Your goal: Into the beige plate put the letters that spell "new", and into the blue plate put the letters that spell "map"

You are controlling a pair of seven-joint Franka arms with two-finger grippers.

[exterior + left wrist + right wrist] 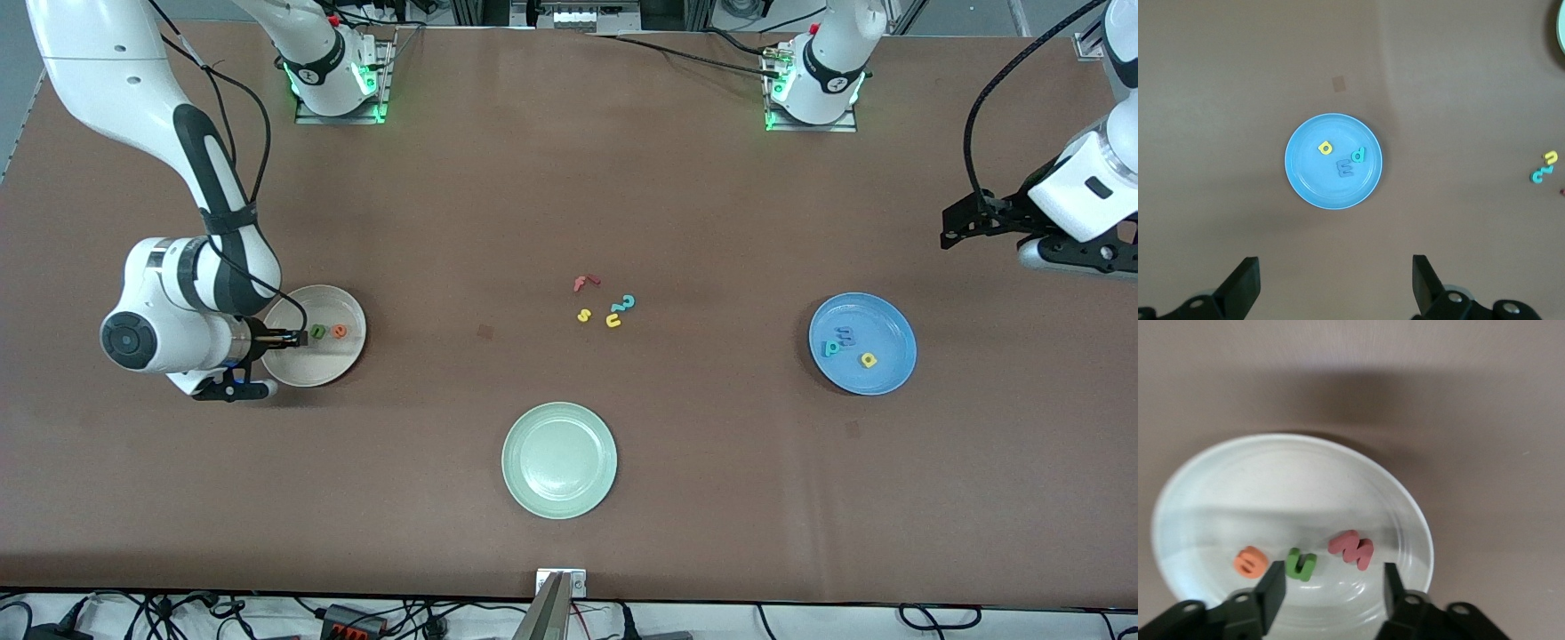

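The beige plate [313, 366] sits toward the right arm's end of the table. In it lie the green "n" [317, 332], the orange "e" [339, 332] and the red-pink "w" [1351, 549]. My right gripper [1333, 580] hangs low over this plate, open, with nothing between its fingers. The right wrist view shows all three letters lying free in a row on the plate [1271, 473]. The blue plate [882, 318] holds the teal "p" [830, 348], blue "m" [845, 335] and yellow "a" [868, 359]. My left gripper [1335, 267] waits open, high up at the left arm's end.
A pale green plate [559, 460] sits mid-table, nearer the front camera. Farther from it lie loose letters: a red "f" [585, 283], a teal curly "2" [626, 303], a yellow "s" [584, 315] and a yellow "u" [613, 320].
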